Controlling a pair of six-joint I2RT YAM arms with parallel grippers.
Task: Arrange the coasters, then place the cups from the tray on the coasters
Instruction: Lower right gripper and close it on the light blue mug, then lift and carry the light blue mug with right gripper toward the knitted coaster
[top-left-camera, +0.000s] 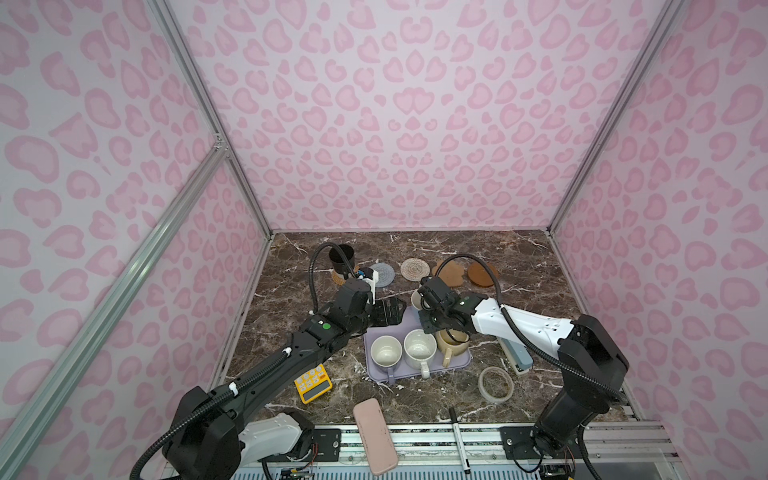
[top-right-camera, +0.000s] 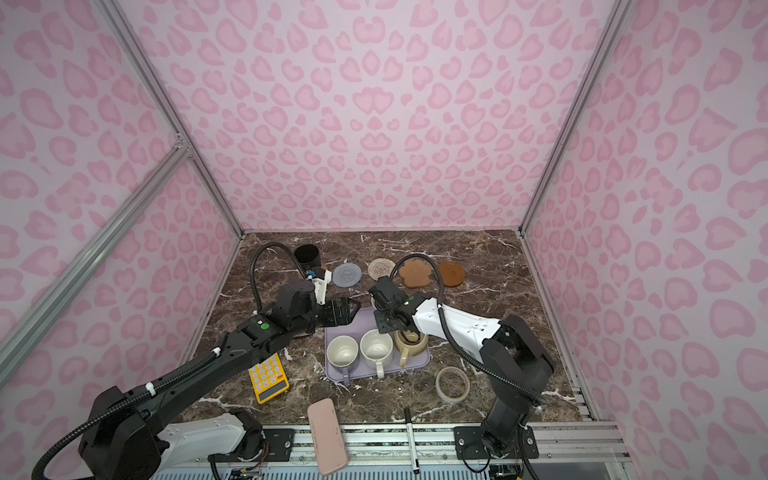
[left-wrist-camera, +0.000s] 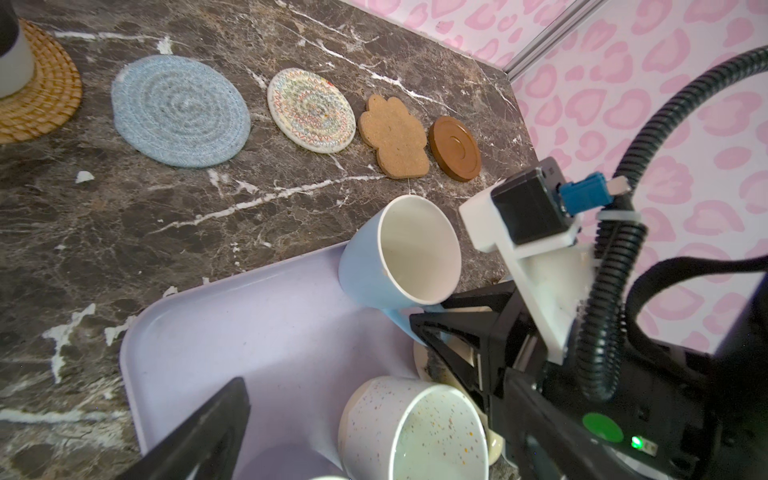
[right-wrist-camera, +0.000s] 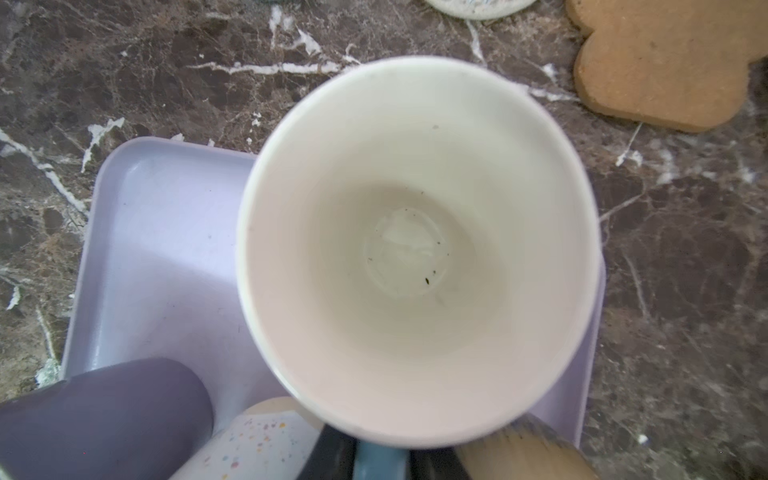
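- right fingers (right-wrist-camera: 338, 461) are gripping the light blue cup (left-wrist-camera: 365, 270) by its handle alone; it is risking twisting loose onto the speckled cup (left-wrist-camera: 374, 432);
- left fingers (left-wrist-camera: 199, 436) are hanging open at lower left.

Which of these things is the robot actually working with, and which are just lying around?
For the job: tray, black cup, light blue cup, lavender cup, speckled cup, beige cup, orange coaster, grey-blue coaster, cream coaster, paw coaster, brown coaster.

Just lying about: calculator, pink case, tape ring, marker, stapler.
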